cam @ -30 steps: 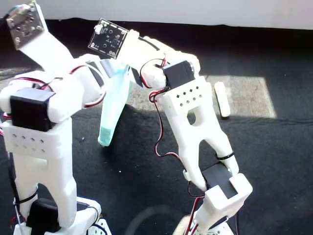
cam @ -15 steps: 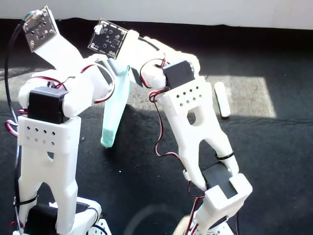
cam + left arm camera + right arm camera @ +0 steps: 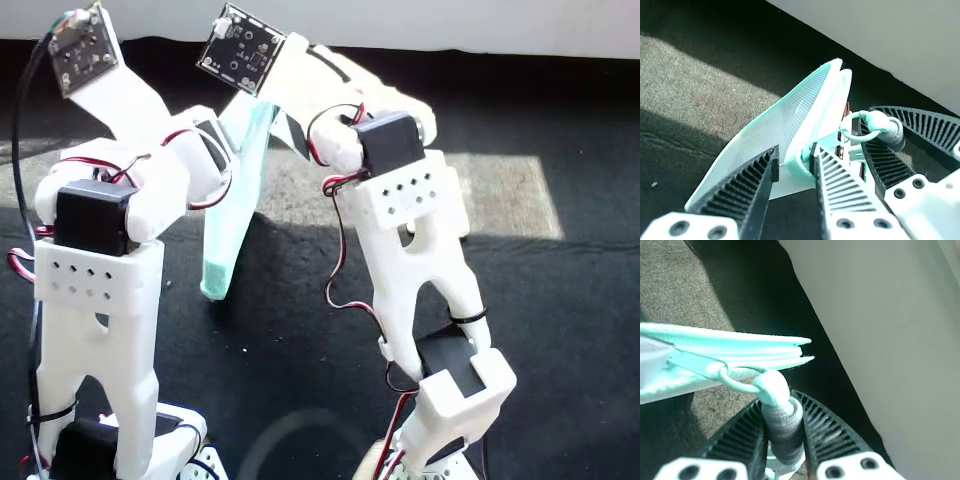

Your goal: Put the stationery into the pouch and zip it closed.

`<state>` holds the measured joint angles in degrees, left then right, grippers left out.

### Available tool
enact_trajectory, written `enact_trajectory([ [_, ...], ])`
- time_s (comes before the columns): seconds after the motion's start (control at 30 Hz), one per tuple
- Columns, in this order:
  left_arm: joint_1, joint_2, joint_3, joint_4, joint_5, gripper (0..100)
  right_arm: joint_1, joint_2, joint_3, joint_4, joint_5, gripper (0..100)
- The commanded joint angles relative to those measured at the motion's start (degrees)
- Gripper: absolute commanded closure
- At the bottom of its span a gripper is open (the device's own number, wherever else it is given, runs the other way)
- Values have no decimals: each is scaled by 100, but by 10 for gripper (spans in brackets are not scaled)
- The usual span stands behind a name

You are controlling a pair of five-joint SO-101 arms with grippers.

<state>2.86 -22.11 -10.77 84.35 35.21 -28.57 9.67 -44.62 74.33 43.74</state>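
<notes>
1. Pouch: teal mesh, held up left of centre in the high view, hanging toward the dark table. Its contents cannot be told through the mesh.
2. Left gripper: clamped on the pouch's zip edge.
3. Right gripper: closed around the grey zip pull, near the pouch's end.
4. Progress: zipping is judged well advanced, with a short stretch of zip left.
5. Surroundings: a sunlit patch is seen at centre right and a white wall along the top.
6. Obstruction: the two grippers are set just beside each other, so little room is judged to be left for the pull.
</notes>
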Motion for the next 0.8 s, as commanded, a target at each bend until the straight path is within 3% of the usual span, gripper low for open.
enact_trajectory([
  [0.0, -119, 4, 31, -246, -484, 964, 198, -40, -374, 154, 62, 992],
  [0.4, 22, -4, 31, -1407, -1231, 990, 189, -154, -470, 831, 62, 992],
  [0.6, 673, -4, 57, -791, -2374, 990, 224, -655, -497, 840, 70, 992],
  [0.77, 769, 31, 84, -308, -2936, 990, 321, -681, -497, 1684, 79, 992],
])
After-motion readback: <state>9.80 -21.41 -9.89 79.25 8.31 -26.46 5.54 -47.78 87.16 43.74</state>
